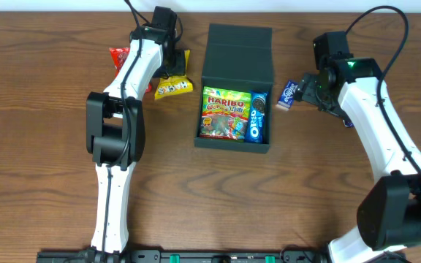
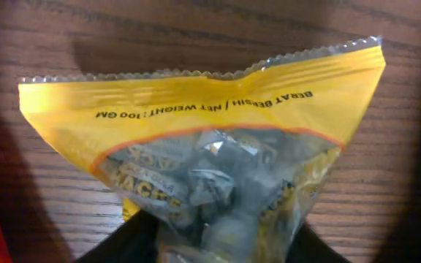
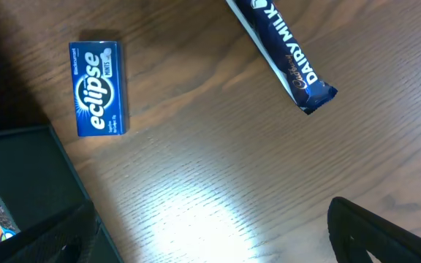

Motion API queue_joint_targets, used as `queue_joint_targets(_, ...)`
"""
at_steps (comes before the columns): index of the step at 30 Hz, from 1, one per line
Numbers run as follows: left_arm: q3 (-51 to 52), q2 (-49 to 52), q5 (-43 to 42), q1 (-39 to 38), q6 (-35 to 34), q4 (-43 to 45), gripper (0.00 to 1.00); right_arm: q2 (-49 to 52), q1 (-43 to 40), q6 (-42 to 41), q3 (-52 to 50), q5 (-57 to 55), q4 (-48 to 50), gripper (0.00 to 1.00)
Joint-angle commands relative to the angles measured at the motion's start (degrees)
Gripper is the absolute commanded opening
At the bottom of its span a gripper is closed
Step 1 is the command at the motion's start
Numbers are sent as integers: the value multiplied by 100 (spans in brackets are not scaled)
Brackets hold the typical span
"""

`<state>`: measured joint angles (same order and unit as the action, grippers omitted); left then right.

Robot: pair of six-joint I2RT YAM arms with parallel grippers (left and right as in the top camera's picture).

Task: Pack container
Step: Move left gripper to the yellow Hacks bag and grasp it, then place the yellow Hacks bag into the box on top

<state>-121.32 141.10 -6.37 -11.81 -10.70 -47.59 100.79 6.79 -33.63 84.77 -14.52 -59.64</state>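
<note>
The container point(image 1: 237, 51), a dark teal-green box with its flap lid open toward the back, stands at the table's middle. Inside lie a Haribo bag point(image 1: 225, 113) and an Oreo pack point(image 1: 257, 117). My left gripper point(image 1: 168, 71) is left of the box, shut on a yellow snack packet point(image 1: 174, 88). In the left wrist view the yellow packet point(image 2: 203, 109) bunches between the two dark fingers of the left gripper point(image 2: 218, 245). My right gripper point(image 3: 210, 234) hangs open over bare wood right of the container point(image 3: 20, 168).
A blue Eclipse mints box point(image 3: 98, 89) lies between the container and my right gripper point(image 1: 309, 91). A Dairy Milk bar point(image 3: 283, 51) lies further right. A red packet point(image 1: 119, 57) sits left of the yellow one.
</note>
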Motion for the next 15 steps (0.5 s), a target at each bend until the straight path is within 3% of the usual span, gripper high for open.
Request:
queue_joint_targets(1, 4, 101, 39, 24, -4, -42, 39, -83, -39, 70, -13, -2, -2, 99)
queue_joint_targets(5, -4, 81, 44, 24, 166, -92, 26, -83, -39, 72, -13, -4, 2, 99)
queue_joint_targets(9, -205, -83, 107, 24, 466, -302, 6, -83, -39, 72, -13, -7, 4, 99)
queue_joint_targets(15, -623, -723, 149, 2, 1650, -529, 6, -83, -52, 74, -13, -7, 2, 99)
